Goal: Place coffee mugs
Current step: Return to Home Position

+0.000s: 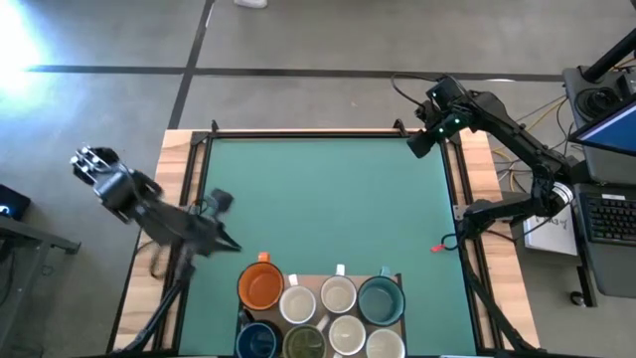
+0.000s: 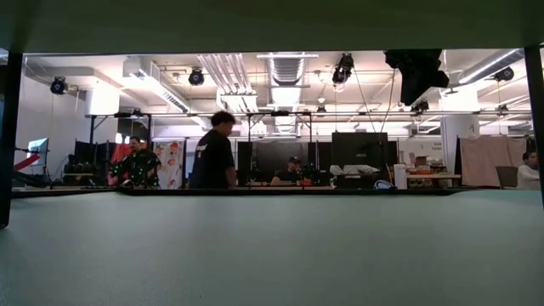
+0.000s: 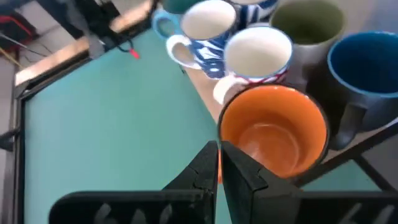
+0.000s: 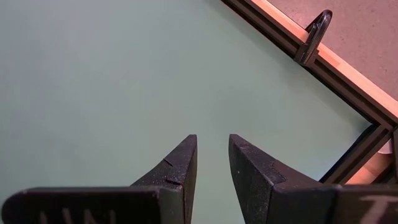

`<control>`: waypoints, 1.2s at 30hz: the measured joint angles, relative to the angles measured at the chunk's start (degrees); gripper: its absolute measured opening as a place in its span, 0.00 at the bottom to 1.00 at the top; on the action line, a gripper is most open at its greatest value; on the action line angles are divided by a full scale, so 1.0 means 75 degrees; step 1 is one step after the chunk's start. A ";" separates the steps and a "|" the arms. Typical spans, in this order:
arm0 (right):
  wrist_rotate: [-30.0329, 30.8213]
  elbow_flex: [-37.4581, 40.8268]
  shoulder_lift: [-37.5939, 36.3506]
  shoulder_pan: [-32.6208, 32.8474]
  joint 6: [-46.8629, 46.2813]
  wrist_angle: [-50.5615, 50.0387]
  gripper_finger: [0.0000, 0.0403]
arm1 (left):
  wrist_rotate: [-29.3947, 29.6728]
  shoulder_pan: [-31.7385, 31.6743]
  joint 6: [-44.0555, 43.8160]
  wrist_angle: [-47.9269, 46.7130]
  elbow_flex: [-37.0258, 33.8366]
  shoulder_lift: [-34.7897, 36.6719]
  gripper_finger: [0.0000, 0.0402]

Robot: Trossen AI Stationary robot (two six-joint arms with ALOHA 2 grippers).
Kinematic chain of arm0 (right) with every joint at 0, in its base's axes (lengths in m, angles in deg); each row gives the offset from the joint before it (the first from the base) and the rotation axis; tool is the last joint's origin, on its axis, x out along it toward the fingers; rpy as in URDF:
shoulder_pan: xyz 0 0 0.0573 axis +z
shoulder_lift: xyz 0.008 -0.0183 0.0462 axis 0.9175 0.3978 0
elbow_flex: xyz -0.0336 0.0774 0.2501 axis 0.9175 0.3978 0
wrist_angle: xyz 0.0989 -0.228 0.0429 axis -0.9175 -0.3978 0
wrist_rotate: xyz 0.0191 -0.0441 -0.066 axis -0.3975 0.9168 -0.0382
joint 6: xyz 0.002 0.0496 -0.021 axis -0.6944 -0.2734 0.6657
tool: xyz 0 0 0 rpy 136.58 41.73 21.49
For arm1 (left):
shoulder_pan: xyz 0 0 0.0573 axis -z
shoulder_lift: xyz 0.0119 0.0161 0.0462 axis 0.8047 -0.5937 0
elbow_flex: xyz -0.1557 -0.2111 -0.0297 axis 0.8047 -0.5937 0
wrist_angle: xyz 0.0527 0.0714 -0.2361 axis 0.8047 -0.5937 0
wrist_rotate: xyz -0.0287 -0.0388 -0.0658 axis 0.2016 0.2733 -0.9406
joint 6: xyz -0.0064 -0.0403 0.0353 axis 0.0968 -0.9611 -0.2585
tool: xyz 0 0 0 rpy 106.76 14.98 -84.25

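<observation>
Tabletop first: a green mat (image 1: 328,189) lies flat inside black rails (image 1: 463,199), with pale wood edging outside them and grey floor past the far side. From table height the mat runs level out to a wide workshop room, with ceiling lights and ducts overhead and desks and screens along the back. A person in a dark shirt (image 2: 214,153) stands left of middle, a second person (image 2: 136,163) is farther left, and a seated person (image 2: 293,170) is behind the desks. A dark piece of arm (image 2: 416,72) hangs in from the top, right of middle.

Now the mugs: all eight are bunched on a wooden shelf (image 1: 400,282) at the near edge, mid-table. In the row facing the mat, the orange mug (image 1: 261,287) is at the left end, then two white-lined mugs (image 1: 338,295), then the teal mug (image 1: 379,299). Behind them come the dark blue mug (image 1: 258,342), the olive mug (image 1: 303,344) and two more white-lined ones.

The left gripper (image 3: 219,149) hovers over the mat's left side, fingers pressed nearly together and holding nothing. The orange mug sits squarely in front of it, but well below; they don't touch.

The right gripper (image 4: 212,142) is up at the far right corner, fingers a little apart over bare mat, with a metal loop (image 4: 314,37) on the rail ahead.

A small red clip (image 1: 437,249) lies by the right rail. A keyboard (image 1: 606,214) sits off the table to the right.
</observation>
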 joint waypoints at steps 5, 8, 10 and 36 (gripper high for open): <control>0.0002 0.0003 0.0000 0.0000 -0.0003 0.0000 0.20 | 0.0185 -0.0016 0.0141 0.1605 -0.2323 0.2467 0.00; 0.0002 0.0002 0.0000 0.0001 0.0000 0.0000 0.20 | 0.0299 -0.0017 0.0694 0.2304 -0.3604 0.3924 0.00; 0.0000 0.0000 0.0000 0.0002 -0.0002 0.0000 0.20 | 0.0601 -0.0019 0.1020 0.2756 -0.4295 0.4855 0.00; 0.0000 0.0000 0.0000 0.0000 0.0000 0.0009 0.20 | 0.2527 -0.0038 0.0967 0.8362 -1.0448 0.8966 0.00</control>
